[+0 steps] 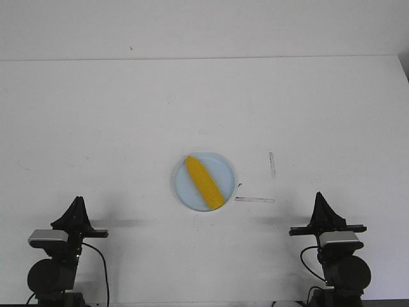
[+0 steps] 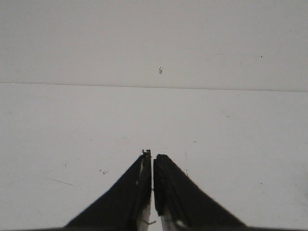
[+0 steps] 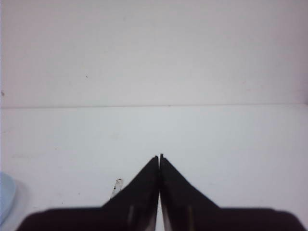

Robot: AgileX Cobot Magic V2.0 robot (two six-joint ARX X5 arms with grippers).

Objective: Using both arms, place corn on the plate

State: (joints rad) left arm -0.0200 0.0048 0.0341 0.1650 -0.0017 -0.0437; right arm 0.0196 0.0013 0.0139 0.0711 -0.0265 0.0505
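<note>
The yellow corn (image 1: 204,183) lies diagonally on the pale blue plate (image 1: 182,187) in the middle of the white table. My left gripper (image 1: 77,201) stands at the near left, well apart from the plate, shut with nothing in it; in the left wrist view its fingertips (image 2: 152,155) meet over bare table. My right gripper (image 1: 319,196) stands at the near right, likewise shut and empty, with its tips (image 3: 159,156) pressed together. A sliver of the plate's rim (image 3: 5,196) shows in the right wrist view. The corn is outside both wrist views.
Two tape marks lie right of the plate, one short and upright (image 1: 272,164), one flat (image 1: 254,199). The table's far edge (image 1: 204,59) meets a white wall. The tape piece (image 3: 116,185) also shows beside the right fingers.
</note>
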